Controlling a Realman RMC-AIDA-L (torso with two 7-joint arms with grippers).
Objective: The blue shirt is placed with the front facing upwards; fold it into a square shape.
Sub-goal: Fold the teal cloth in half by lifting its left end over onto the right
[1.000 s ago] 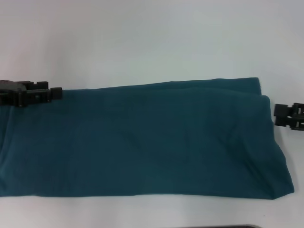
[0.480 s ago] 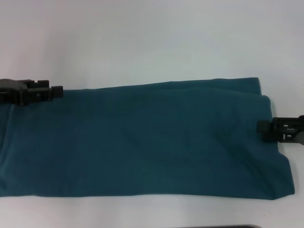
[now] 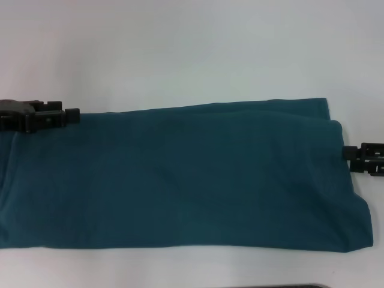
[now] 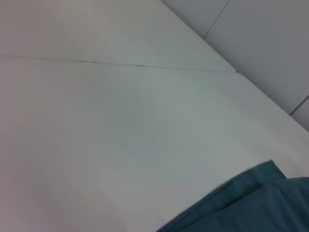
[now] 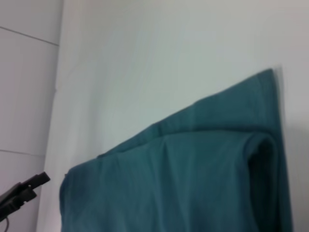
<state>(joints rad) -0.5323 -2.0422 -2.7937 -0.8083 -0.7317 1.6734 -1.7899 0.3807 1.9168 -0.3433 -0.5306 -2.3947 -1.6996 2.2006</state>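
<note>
The blue shirt (image 3: 192, 174) lies on the white table (image 3: 180, 48) as a long flat band running left to right, plain teal side up, with no print showing. My left gripper (image 3: 71, 115) sits at the band's far edge near its left end. My right gripper (image 3: 347, 153) sits low at the band's right end, just beside the folded edge. The right wrist view shows the layered right end of the shirt (image 5: 183, 183) and, far off, the left gripper (image 5: 42, 178). The left wrist view shows only a corner of the shirt (image 4: 251, 208).
Bare white table top lies beyond the shirt's far edge. A seam line (image 4: 120, 64) crosses the table surface in the left wrist view. A dark strip (image 3: 282, 286) shows at the near edge of the head view.
My right gripper moved left and down onto the shirt's right edge, then drew back to the right. The left gripper and the shirt have stayed nearly still.
</note>
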